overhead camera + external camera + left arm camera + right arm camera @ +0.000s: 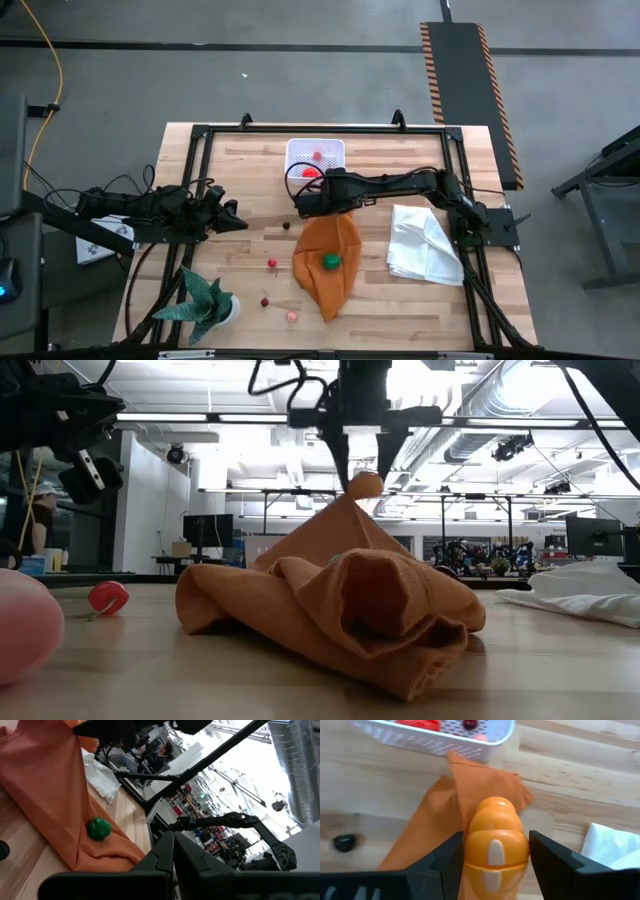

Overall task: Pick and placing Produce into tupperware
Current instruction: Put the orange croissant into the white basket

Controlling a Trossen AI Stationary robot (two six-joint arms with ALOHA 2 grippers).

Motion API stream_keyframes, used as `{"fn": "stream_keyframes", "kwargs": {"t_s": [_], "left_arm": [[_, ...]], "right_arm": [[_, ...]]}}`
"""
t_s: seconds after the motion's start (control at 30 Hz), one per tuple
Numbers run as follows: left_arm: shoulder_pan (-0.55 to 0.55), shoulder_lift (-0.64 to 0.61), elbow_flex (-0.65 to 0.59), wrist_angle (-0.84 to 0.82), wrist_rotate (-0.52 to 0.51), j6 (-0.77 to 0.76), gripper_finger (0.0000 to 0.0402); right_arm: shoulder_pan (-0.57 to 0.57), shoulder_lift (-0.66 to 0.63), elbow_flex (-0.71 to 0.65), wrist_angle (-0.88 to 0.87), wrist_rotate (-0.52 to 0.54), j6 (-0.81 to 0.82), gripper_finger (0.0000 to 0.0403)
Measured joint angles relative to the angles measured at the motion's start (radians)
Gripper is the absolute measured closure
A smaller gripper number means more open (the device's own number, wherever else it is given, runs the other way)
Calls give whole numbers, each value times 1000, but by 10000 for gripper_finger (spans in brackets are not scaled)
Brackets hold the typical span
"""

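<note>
We have the right gripper (492,857) clamped on an orange toy fruit (495,845) above the orange cloth (327,262). The tupperware (315,158) lies just beyond, on the far side. Our left gripper (228,217) waits closed at the left.

You're looking at two dark, slim jointed arms with black cables looped along them; the right gripper (495,857) has flat, angular black fingers (555,857).

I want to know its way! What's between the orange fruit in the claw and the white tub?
In the right wrist view, only the orange cloth's top corner and a little bare table lie between the orange fruit, held in the right gripper, and the tub.
</note>
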Motion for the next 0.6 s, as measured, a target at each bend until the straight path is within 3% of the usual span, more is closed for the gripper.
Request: {"fn": "stream_keyframes", "kwargs": {"t_s": [0.6], "left_arm": [[0,0,0,0,0,0,401]], "right_arm": [[1,-1,-141,183,-156,-77,218]]}}
